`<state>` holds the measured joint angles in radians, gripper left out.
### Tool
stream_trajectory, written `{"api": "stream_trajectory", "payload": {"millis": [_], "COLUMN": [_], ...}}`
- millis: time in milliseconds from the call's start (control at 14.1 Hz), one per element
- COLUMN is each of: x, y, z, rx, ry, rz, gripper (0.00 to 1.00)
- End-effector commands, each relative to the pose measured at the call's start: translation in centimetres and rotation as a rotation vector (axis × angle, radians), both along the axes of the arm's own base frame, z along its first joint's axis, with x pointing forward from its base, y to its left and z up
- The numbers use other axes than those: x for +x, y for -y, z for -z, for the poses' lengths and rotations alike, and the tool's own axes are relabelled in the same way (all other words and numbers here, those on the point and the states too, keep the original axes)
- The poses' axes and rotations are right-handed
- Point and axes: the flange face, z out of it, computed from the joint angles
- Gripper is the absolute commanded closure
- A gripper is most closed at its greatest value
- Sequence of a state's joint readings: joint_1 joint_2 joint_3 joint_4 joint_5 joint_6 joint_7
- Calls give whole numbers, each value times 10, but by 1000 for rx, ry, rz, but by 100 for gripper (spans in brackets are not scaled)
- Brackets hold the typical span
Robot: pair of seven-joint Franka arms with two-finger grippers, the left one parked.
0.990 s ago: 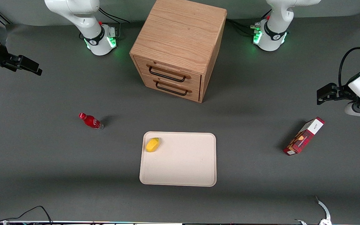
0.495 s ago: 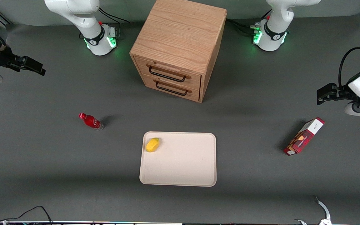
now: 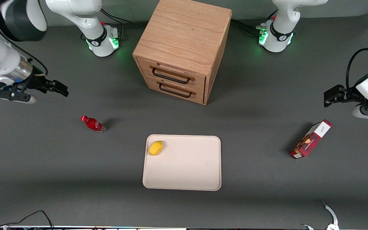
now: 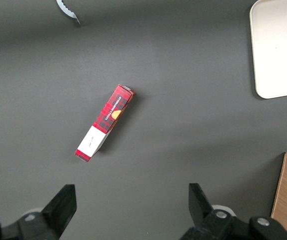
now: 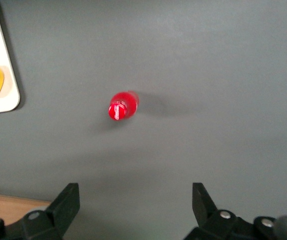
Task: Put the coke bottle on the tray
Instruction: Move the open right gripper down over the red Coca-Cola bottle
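Coke bottle (image 3: pixel 92 124) is the target, and the gripper (image 3: pixel 63 91) is on its way: fingers spread wide with nothing between them, as the right wrist view shows, hanging above the table toward the working arm's end and farther from the front camera than the bottle. That is the big change. A second ago the gripper sat higher up at the table's edge; now the arm has swung in and dropped toward the bottle. Everything else has stayed put.

Out from the gripper, the bottle stands upright on the grey table (image 3: pixel 43 159), red cap up, seen almost straight down in the wrist view (image 5: pixel 121 107). It is well apart from the fingers, so no grasp yet. Next comes the tray (image 3: pixel 184 172), near the bottle but not touching, nearer the front camera, with a yellow item (image 3: pixel 156 148) in one corner and plenty of bare surface. The wooden drawer cabinet (image 3: pixel 184 48) sits above the tray in the front view, the red-and-white box (image 3: pixel 310 139) toward the parked arm's end.

My read: approach phase, early going. Centre over the cap, descend, close.
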<state>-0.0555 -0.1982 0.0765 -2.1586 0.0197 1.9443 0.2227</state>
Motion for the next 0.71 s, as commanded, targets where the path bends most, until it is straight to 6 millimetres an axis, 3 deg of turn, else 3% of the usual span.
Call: {"api": "stream_trajectory", "payload": {"millis": [0,354,636], "x": [8,44,38], "y": [0,-5,-31], "z": [43,112,147], "rx": [22,32,44], "ry": [45,111,135], "rz": [27,62,95], "gripper": [0,0,0]}}
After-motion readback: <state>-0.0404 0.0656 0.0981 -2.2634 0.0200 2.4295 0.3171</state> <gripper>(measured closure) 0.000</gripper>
